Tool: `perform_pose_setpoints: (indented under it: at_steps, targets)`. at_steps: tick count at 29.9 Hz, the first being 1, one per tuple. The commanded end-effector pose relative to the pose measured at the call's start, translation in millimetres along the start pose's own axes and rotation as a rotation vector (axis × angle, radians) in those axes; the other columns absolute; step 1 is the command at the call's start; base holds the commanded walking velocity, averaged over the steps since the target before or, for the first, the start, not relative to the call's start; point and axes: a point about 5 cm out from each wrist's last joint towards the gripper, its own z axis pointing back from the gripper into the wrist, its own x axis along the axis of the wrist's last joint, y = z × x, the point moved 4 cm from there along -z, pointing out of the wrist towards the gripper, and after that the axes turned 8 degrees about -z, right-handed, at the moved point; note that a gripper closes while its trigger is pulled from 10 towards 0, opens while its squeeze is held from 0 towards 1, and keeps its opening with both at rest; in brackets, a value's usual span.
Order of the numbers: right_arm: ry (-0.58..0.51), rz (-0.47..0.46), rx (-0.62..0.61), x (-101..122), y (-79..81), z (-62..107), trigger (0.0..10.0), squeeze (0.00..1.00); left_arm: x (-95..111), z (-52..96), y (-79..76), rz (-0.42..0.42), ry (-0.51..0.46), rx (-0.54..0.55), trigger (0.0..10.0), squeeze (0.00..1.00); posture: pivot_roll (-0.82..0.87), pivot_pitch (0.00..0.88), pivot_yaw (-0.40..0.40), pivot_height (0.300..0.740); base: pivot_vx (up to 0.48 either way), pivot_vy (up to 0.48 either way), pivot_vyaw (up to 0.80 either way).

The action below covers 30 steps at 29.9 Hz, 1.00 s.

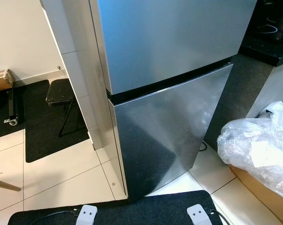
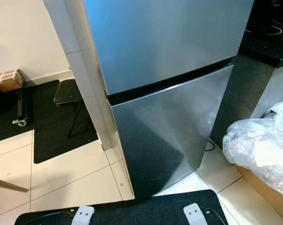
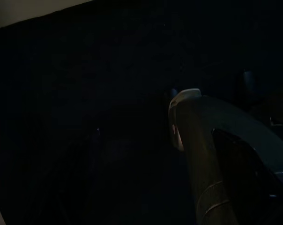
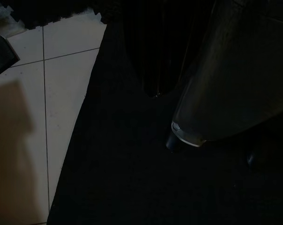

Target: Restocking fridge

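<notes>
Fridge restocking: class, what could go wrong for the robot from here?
1. Both fridge doors are shut, so nothing can go in until one is opened.
2. The plastic-wrapped box stands close on the right; a swinging door or arm might hit it.
3. A cable lies on the floor beside the fridge, a possible snag.

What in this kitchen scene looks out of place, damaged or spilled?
Nothing looks spilled or damaged. The tall silver two-door fridge stands shut and upright. The one untidy thing is the crumpled clear plastic wrap heaped over a brown cardboard box on the floor to its right.
</notes>
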Motion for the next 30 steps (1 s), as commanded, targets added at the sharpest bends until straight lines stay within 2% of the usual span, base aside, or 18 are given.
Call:
perform_pose_setpoints:
  at_steps: [1,9,30]
  targets:
    - [-0.003,0.001,0.012,2.6,3.3,-0.4,10.0,0.00,-4.9,0.1,-2.8,-0.007,0.019,-0.003,10.0,0.00,0.02,0.000,0.052,0.740,0.000,0.000,0.00]
    - [-0.006,-0.004,0.014,3.2,2.8,-0.4,10.0,0.00,-5.8,0.2,-3.6,-0.007,0.020,-0.006,10.0,0.00,0.02,0.000,0.055,0.740,0.000,0.000,0.06]
    - [0.001,-0.029,0.023,-0.5,1.3,0.1,10.0,0.00,-6.4,-0.3,-7.9,-0.015,0.023,-0.021,10.0,0.00,0.00,0.000,0.058,0.740,0.000,0.000,0.79]
